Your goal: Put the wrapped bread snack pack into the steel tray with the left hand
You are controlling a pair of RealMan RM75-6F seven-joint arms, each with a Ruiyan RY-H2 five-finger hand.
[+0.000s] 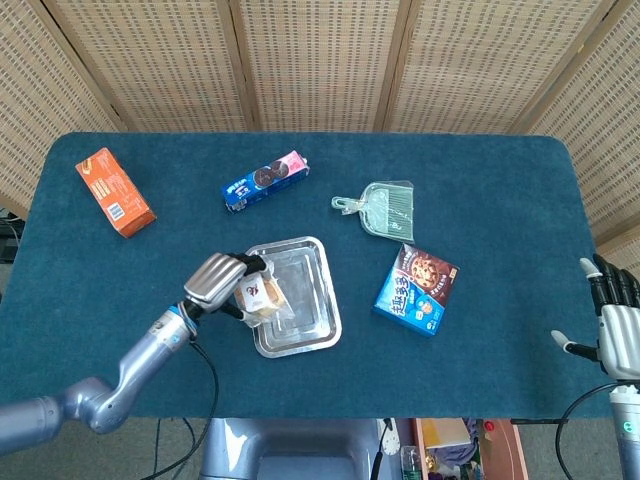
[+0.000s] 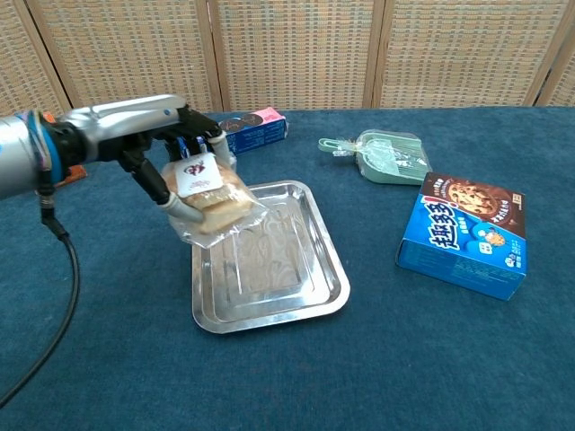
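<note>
Steel tray [image 1: 310, 330] lies near the middle of the blue table [image 1: 480, 200], its left part hidden in the head view by the left hand [image 1: 215, 280] and what it carries; that hand grips the wrapped bread snack pack [image 2: 208, 190] in its fingers, held above the tray's left rim, the clear wrapper's lower corner hanging over the tray; whether the wrapper touches the metal cannot be told. In the chest view the hand covers the left end of the blue cookie roll [image 2: 256, 128] behind it, and the arm hides most of the orange box [image 1: 115, 191], which the head view shows whole at the table's far left. The right hand [image 1: 615, 320] sits at the picture's right edge partly over the table, cut off there, fingers extended and apart, holding nothing; the chest view does not show it. A green dustpan [image 1: 382, 208] and a blue cookie box [image 1: 416, 288] lie right of the tray.
</note>
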